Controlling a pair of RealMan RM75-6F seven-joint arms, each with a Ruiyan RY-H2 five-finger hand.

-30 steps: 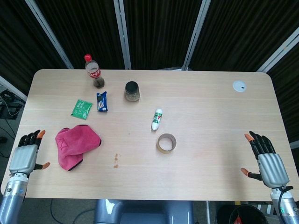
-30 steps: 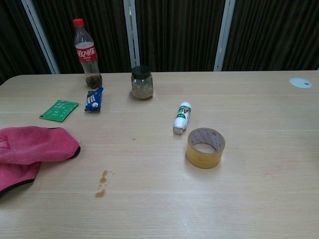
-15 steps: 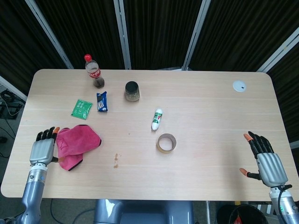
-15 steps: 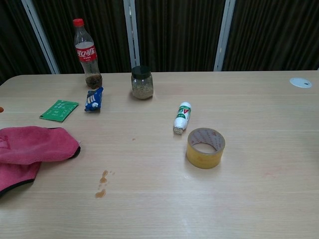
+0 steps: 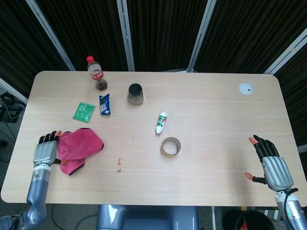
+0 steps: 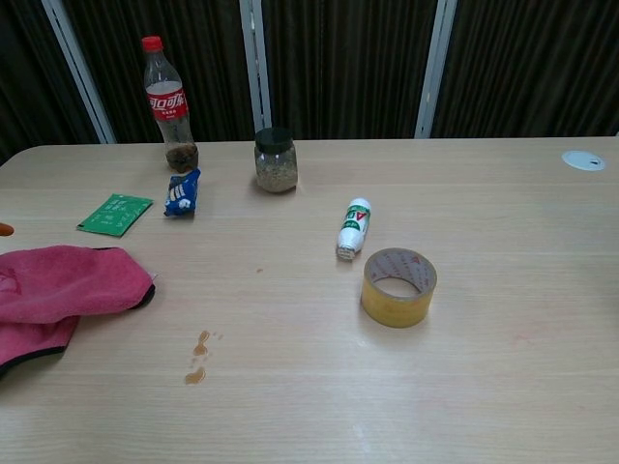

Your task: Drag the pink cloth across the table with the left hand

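The pink cloth lies crumpled near the table's left edge, and the chest view shows it at the far left. My left hand hovers right beside the cloth's left edge with its fingers spread and pointing away from me. It holds nothing, and I cannot tell whether it touches the cloth. In the chest view only an orange fingertip of it shows at the frame edge. My right hand is open at the table's right front corner, far from the cloth.
A green packet, a blue packet, a cola bottle and a dark jar stand beyond the cloth. A small white bottle and a tape roll lie mid-table. A brown stain marks the wood.
My left hand moved from off the table's left edge in to the cloth's left side, then barely shifted. The cloth and right hand stayed nearly still.
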